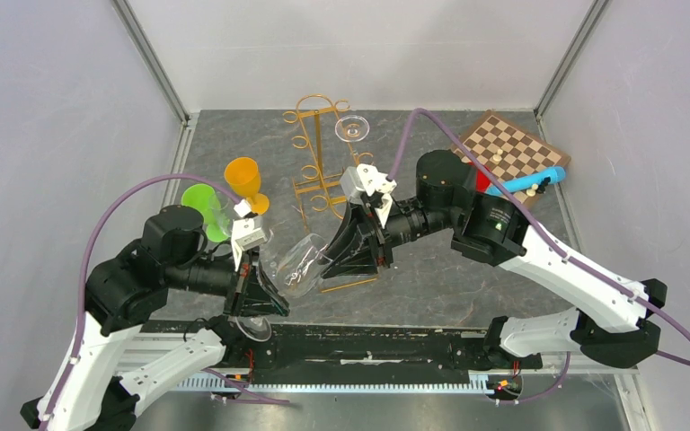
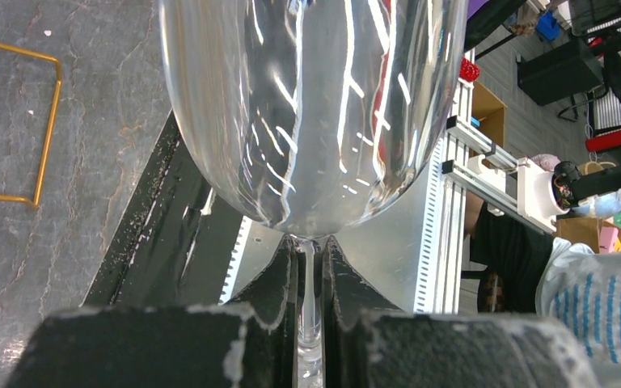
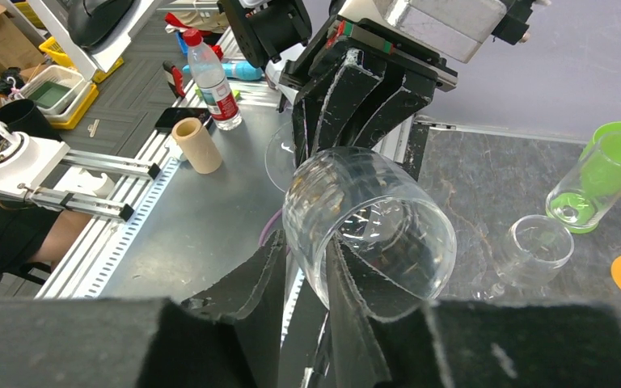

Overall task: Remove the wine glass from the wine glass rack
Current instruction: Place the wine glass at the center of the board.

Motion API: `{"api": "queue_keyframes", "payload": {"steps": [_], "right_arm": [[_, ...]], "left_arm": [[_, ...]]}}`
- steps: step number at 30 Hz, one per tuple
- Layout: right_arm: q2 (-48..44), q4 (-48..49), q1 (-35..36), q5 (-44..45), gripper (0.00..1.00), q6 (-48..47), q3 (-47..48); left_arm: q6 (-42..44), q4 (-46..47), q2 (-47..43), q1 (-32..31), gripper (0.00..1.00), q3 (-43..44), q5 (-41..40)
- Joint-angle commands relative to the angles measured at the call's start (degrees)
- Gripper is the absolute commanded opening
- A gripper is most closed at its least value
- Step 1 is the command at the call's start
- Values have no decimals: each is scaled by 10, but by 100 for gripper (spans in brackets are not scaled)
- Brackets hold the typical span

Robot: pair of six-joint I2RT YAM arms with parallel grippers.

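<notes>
Grey stone-pattern counter (image 1: 467,269) carries all items. At its far centre stands the wine glass rack (image 1: 316,148), a gold wire stand with curled loop hooks along its top rails and a rectangular wire base. A second glass (image 1: 352,128) hangs from the rack's right rail, foot uppermost.

The wine glass (image 1: 301,265) is off the rack. It is held above the near part of the counter, between the two arms, lying almost horizontal. It is clear, with a rounded bowl, a thin stem and a flat round foot. The bowl mouth faces the right arm.

The left gripper (image 2: 311,259) is clamped narrow on the stem, just below the bowl. The right gripper (image 3: 303,250) stands at the bowl rim, with the glass wall between its fingers (image 3: 251,279). It does not yet clamp the wall.

An orange goblet (image 1: 245,184) and a green cup (image 1: 202,208) stand left of the rack. A chessboard (image 1: 512,151) lies at the far right.
</notes>
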Motion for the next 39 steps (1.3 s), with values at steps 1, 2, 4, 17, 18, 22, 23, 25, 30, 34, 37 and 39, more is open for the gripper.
{"api": "queue_keyframes", "payload": {"steps": [1,2,4,17,18,22,23,25,30,34,37,39], "right_arm": [[5,22,3,-29,24,18,-12],[4,23,3,-31,21,17,-14],[2,23,3,-34,16,17,-17],[-23,24,3,-38,0,5,-45],[-25,23,3,-36,0,3,-46],[-35,1,3,-27,0,-17,-45],[-37,-10,3,-24,0,-20,-45],[-43,-37,3,-14,0,-49,-45],[-77,-103,4,27,0,-95,-73],[-117,-137,3,79,0,-108,-109],[-147,-171,3,135,0,-105,-126],[-166,-195,3,173,0,-103,-134]], "left_arm": [[31,33,8,-1,2,7,-13],[31,33,10,-1,2,8,-13],[31,33,11,-1,2,9,-15],[28,36,34,0,43,15,-35],[27,37,36,0,51,15,-36],[29,38,39,0,66,17,-39],[29,39,40,-1,69,18,-40],[29,39,42,0,72,19,-43],[32,39,43,0,76,17,-54],[33,42,45,0,77,18,-78],[32,46,46,-1,77,17,-93],[31,51,45,0,77,13,-103]]}}
